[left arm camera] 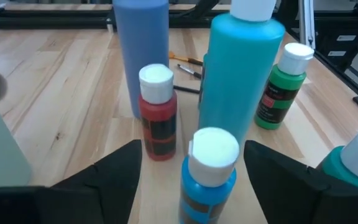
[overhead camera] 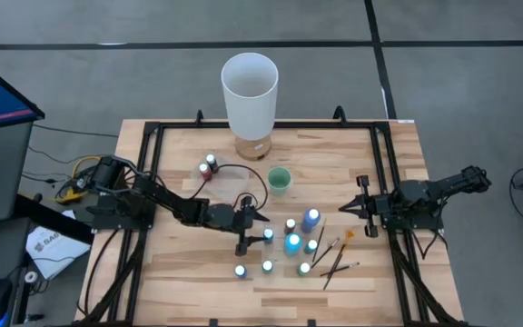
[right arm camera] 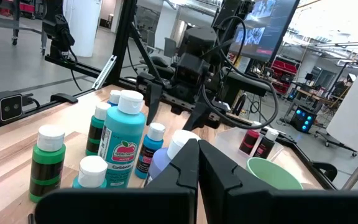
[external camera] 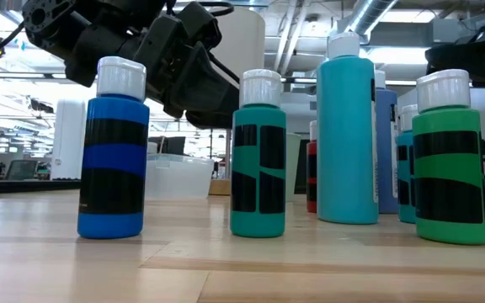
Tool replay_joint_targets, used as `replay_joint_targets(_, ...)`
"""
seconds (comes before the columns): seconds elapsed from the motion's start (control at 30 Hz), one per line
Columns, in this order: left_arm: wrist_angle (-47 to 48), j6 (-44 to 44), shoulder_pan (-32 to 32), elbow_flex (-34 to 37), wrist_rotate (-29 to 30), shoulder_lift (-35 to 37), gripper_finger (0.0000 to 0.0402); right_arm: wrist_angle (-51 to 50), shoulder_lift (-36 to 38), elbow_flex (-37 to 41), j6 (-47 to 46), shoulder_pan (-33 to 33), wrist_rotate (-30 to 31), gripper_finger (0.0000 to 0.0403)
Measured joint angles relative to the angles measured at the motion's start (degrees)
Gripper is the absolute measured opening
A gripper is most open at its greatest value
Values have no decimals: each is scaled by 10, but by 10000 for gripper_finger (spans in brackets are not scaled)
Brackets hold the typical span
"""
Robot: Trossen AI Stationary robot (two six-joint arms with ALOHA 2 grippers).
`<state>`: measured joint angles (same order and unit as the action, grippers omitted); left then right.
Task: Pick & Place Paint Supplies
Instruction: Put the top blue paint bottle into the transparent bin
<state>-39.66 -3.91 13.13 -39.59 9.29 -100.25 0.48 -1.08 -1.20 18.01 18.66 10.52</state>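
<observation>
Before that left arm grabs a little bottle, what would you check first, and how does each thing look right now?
1. Left tool open: ok, its fingers stand apart in the left wrist view.
2. A bottle lined up: ok, the small blue bottle sits between the fingers.
3. Bottle upright: ok, white cap on top.
4. Room around it: not ok, the red bottle and tall teal bottle stand close behind.
5. Right tool out of the way: ok, it waits near the table's right side, shut.
6. Brushes clear of the left arm: ok, they lie to the right of the bottles.
</observation>
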Motion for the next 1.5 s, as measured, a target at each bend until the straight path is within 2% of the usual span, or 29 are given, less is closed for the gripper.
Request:
replay_joint_targets(0.27,-12,0,0,0,-32,0,258,0,0,0,0,0,0,0)
replay_joint_targets(1.03,-22,-9,0,0,-49,0,259,0,0,0,0,0,0,0)
replay_joint_targets(1.5,-47,3,0,-15,-53,-52,259,0,0,0,0,0,0,0)
